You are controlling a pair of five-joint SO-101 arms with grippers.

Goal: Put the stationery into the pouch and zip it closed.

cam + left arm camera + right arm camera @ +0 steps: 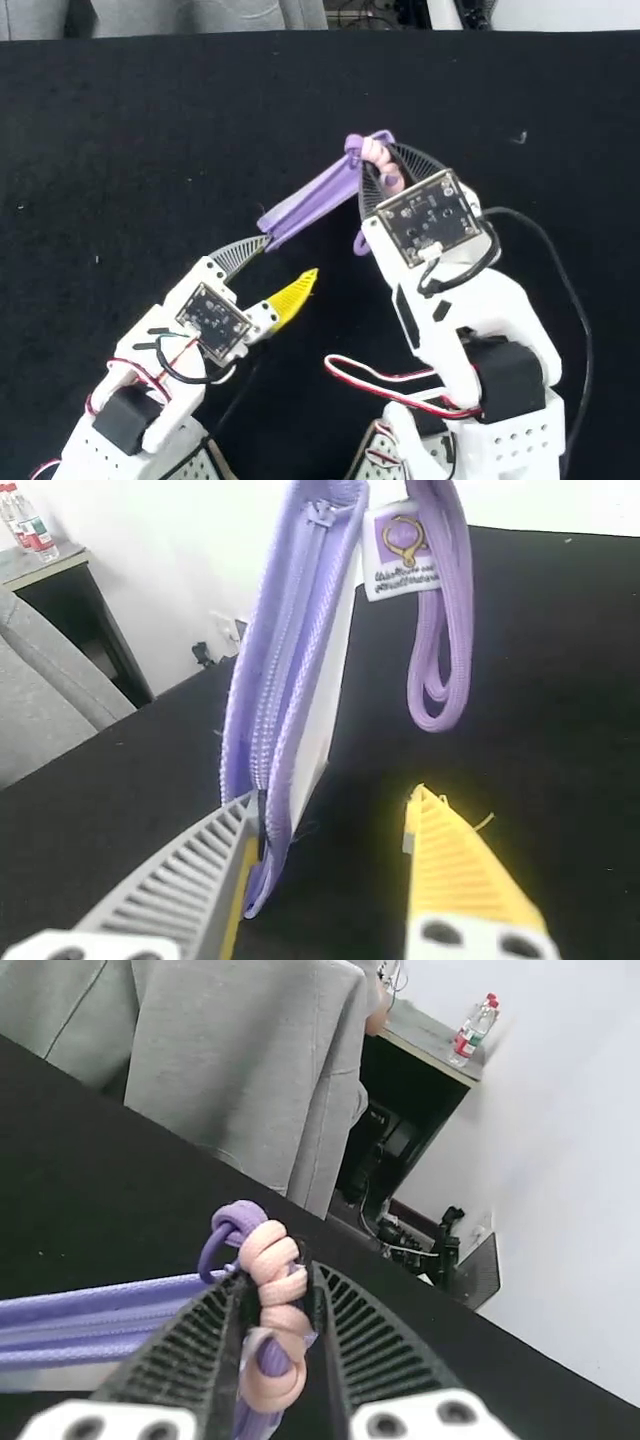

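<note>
Left pincer (287, 258): part open, gripping nothing. Its grey finger (245, 252) touches the lower end of the pouch (315, 195). The yellow finger (296, 292) sits apart from the pouch, over bare black worktop (150, 150).

In the left wrist view the pouch (300, 650) stands on edge, zip line facing the camera. Its bottom corner rests against the grey finger (190, 865). There's a small dark part on the zip right at that fingertip; can't tell if it's the slider. The zip teeth look meshed along the stretch in view.

A purple strap loop (440, 630) hangs from the far end of the pouch, next to a white tag (400, 550).

In the high view the pouch runs diagonally from the left pincer up to the right pincer (390, 165), narrow edge up. Whether it touches the worktop, can't tell.

Right pincer (278, 1278): clamped down on a knotted pink cord (280, 1310) at the pouch's upper end (90, 1310), both black fingers pressed against the knot. A purple loop (225, 1230) pokes out just past the fingertips.
</note>
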